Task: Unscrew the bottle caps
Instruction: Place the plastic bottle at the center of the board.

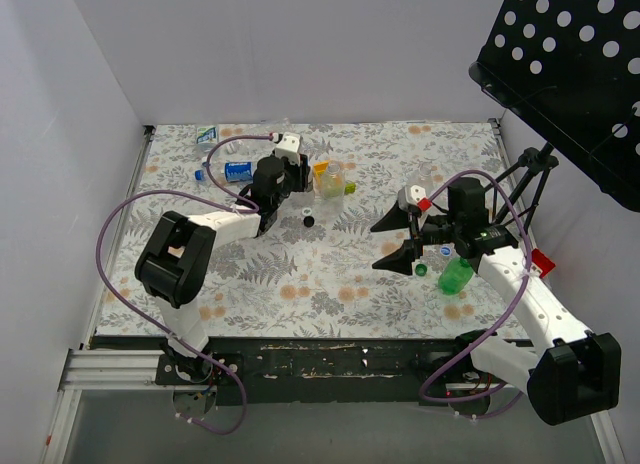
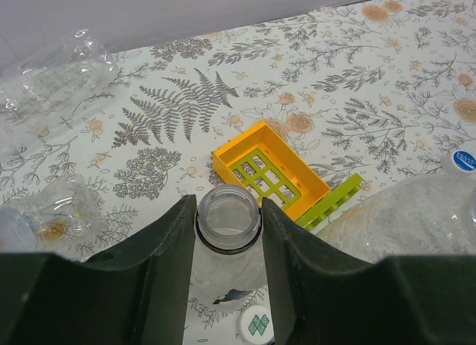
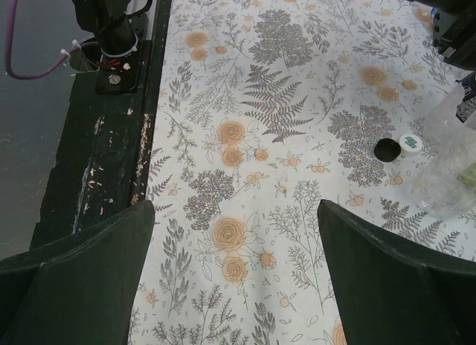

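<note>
bottle: clear, cap off, toward table's back | left claw: shut tight on its neck | white cap, black cap: loose on table near it | right claw: spread wide, empty, over table beside green bottle, green cap

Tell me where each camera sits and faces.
Top external: above and behind, looking down on the table; left arm and right arm show.
Left wrist: on the left arm, facing the clear bottle that the left tool clamps; both fingers show.
Right wrist: facing down at the table past the open right tool.
Both wrist views share the white cap.
</note>
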Action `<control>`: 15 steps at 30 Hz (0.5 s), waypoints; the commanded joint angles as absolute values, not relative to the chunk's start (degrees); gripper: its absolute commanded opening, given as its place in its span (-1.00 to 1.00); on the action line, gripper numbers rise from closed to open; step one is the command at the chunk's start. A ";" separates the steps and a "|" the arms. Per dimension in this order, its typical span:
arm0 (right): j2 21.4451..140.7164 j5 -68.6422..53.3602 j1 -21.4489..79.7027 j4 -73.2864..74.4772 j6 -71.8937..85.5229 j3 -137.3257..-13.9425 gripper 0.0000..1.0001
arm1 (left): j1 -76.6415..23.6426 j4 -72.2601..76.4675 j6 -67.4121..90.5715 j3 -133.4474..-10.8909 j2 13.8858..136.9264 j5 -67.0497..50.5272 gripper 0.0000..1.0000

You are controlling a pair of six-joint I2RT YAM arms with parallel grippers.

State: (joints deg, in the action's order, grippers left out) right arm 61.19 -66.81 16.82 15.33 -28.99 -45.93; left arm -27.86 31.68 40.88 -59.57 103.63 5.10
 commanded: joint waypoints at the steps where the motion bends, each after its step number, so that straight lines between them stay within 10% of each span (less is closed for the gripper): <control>1: 59.68 -69.08 16.35 12.40 -27.69 -45.53 0.96 | -27.60 30.94 40.78 -61.17 103.18 4.66 -0.53; 15: 59.33 -69.35 15.82 11.78 -26.98 -45.18 0.96 | -27.60 28.04 42.98 -60.12 98.44 6.59 0.58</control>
